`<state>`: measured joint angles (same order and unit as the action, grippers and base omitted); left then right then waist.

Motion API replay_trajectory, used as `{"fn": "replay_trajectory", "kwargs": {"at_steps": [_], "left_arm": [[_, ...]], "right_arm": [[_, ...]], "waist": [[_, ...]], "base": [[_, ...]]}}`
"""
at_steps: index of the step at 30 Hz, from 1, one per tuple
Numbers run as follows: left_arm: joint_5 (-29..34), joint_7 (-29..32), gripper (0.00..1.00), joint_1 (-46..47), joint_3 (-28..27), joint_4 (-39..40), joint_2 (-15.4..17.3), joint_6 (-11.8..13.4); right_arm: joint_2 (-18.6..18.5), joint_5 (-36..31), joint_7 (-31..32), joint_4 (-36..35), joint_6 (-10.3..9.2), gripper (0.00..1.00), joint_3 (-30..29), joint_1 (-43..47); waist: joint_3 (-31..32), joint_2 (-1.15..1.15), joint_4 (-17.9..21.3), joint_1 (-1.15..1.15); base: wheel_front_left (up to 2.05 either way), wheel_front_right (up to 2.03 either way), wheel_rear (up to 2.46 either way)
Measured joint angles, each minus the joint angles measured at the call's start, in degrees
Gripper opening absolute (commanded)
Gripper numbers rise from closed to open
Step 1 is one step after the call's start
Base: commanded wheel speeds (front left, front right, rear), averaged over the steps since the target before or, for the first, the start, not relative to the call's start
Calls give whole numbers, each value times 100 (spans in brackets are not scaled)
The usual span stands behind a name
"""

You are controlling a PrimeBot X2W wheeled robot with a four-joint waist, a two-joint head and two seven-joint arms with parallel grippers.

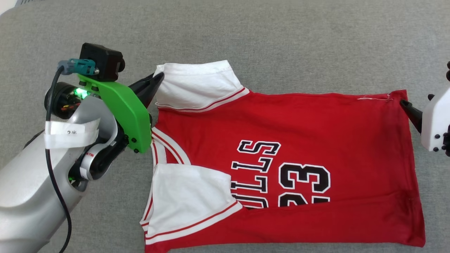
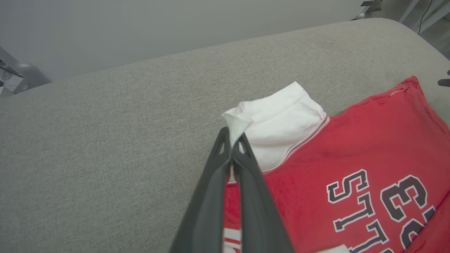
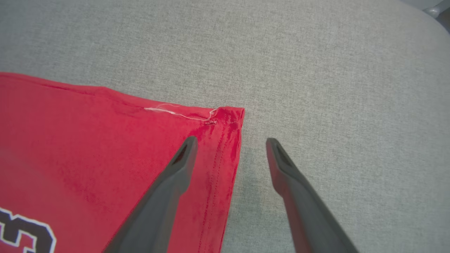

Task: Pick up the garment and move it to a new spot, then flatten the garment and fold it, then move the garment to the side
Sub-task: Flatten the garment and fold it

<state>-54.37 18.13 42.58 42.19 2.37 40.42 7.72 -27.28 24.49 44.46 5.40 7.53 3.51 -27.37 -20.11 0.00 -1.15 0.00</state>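
1. The grey woven-fabric padded surface (image 1: 246,42) carries everything, with bare cloth all around the work.
2. The red basketball-style T-shirt with white short sleeves and black, white-outlined lettering (image 1: 288,119) lies spread across the middle of it, collar to the left and hem to the right. Its near long edge looks turned up over the front (the lettering and the 23 are cut off along a straight line), and the near white sleeve (image 1: 186,196) lies folded in over the chest.
3. The left claw (image 2: 232,135) is clamped together on the outer corner of the far white sleeve (image 1: 197,86), at the shirt's far left.
4. The right claw (image 3: 230,140) stands wide apart over the far right hem corner, one finger above red cloth, the other above bare surface, gripping nothing.
5. My reading is that moving and flattening are done and the near fold is made. The far side still needs folding, then the shift aside.
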Motion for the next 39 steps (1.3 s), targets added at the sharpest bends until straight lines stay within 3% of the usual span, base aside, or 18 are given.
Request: {"fn": "replay_trajectory", "kwargs": {"at_steps": [17,19,20,31,39], "left_arm": [[221,-96,0,-10,113,586,-57,102],[220,-104,0,-10,120,535,-73,73],[220,-134,0,-10,121,492,-77,55],[133,-442,0,-282,126,-70,-143,-40],[-43,-650,0,-772,137,-242,-127,-47]], "right_arm": [[-115,-257,-131,1419,0,100,403,-687],[-142,-247,-142,1500,-1,25,468,-689],[-156,-227,-179,1535,0,0,501,-694],[-59,204,-1222,1764,0,0,530,-621],[-62,651,-1920,1548,0,0,387,10]], "waist": [[-447,0,-445,0],[-437,0,-454,0],[-423,0,-455,0],[1,0,-396,0],[516,0,-339,0]], "base": [[0,0,0],[0,0,0],[0,0,0],[0,0,0],[0,0,0]]}}
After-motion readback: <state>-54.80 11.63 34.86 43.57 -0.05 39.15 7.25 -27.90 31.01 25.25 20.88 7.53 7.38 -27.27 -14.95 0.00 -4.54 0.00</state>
